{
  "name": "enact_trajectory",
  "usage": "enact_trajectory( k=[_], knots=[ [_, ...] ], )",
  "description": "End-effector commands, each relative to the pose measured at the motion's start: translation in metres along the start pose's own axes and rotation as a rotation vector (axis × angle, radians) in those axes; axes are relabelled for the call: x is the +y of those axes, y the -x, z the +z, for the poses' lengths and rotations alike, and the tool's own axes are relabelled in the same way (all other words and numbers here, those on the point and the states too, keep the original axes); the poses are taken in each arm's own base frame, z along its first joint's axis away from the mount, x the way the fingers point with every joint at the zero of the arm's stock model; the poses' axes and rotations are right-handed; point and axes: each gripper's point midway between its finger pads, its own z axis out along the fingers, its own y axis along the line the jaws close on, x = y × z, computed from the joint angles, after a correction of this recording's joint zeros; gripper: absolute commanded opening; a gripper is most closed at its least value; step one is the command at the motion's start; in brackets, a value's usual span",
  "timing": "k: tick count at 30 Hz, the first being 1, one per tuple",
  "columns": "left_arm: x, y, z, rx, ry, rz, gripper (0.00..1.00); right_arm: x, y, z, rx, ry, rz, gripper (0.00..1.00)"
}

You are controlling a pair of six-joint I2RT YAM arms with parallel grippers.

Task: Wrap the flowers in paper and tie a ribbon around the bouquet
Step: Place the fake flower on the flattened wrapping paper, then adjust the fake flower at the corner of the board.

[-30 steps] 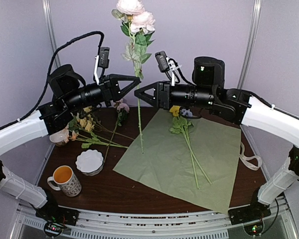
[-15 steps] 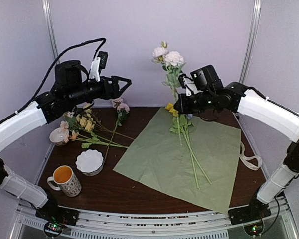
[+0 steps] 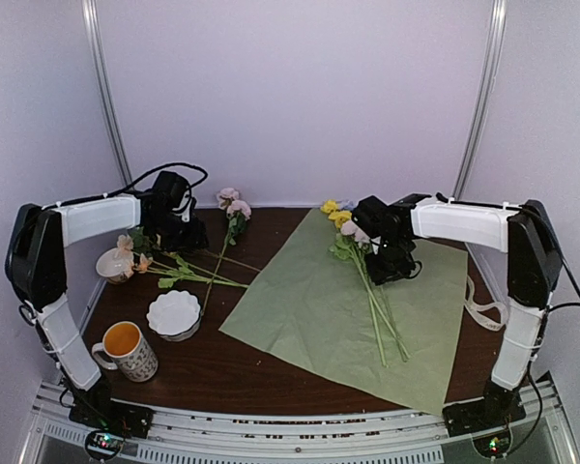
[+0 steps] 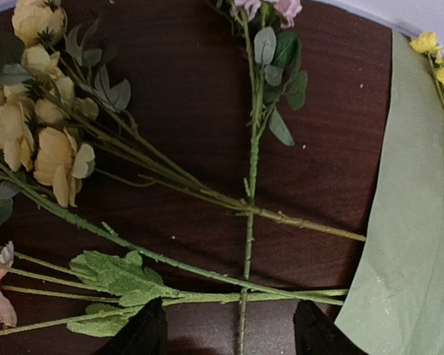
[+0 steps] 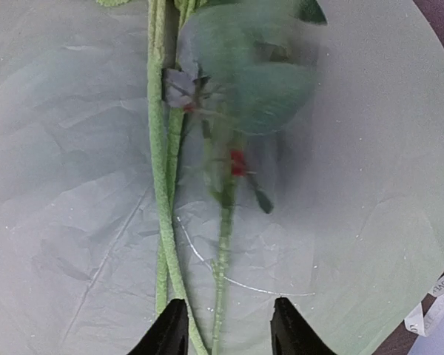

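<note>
Tabletop (image 3: 271,377) | raised flower (image 5: 223,214) now down on paper (image 5: 74,222) | left hand (image 4: 229,336), right hand (image 5: 226,329) lowered, both released

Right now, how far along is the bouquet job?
Early. Done: the paper lies spread flat with a few flowers laid on it. In hand: the right claw hangs open over those stems; the left claw is open above the loose flowers lying on the bare table. Left: moving those over, wrapping, and tying the ribbon, which lies untouched at the table's right edge.
</note>
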Motion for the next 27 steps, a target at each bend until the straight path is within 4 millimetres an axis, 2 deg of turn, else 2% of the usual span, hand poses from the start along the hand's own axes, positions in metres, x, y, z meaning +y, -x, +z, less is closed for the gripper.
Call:
enact_trajectory(
  k=[1,3,7,17,22,27],
  knots=[
    [-0.003,-0.002,0.021,0.081,0.0,0.06,0.55,0.001,0.009,0.001,-0.017,0.002,0.024,0.43],
    [-0.001,-0.012,0.039,0.147,0.01,0.085,0.49,0.003,0.011,-0.004,-0.029,0.02,0.029,0.44],
    [-0.003,-0.019,0.06,0.204,-0.006,0.123,0.34,0.005,0.01,-0.009,-0.042,0.048,0.035,0.45],
    [-0.013,-0.043,0.099,0.34,-0.044,0.175,0.35,0.003,-0.003,-0.004,-0.025,0.049,0.029,0.45],
    [-0.012,-0.046,0.106,0.347,-0.026,0.182,0.35,0.002,-0.005,-0.004,-0.026,0.053,0.023,0.45],
    [-0.02,-0.027,0.089,0.29,-0.041,0.168,0.33,0.001,-0.006,-0.004,-0.025,0.05,0.014,0.45]
  ],
)
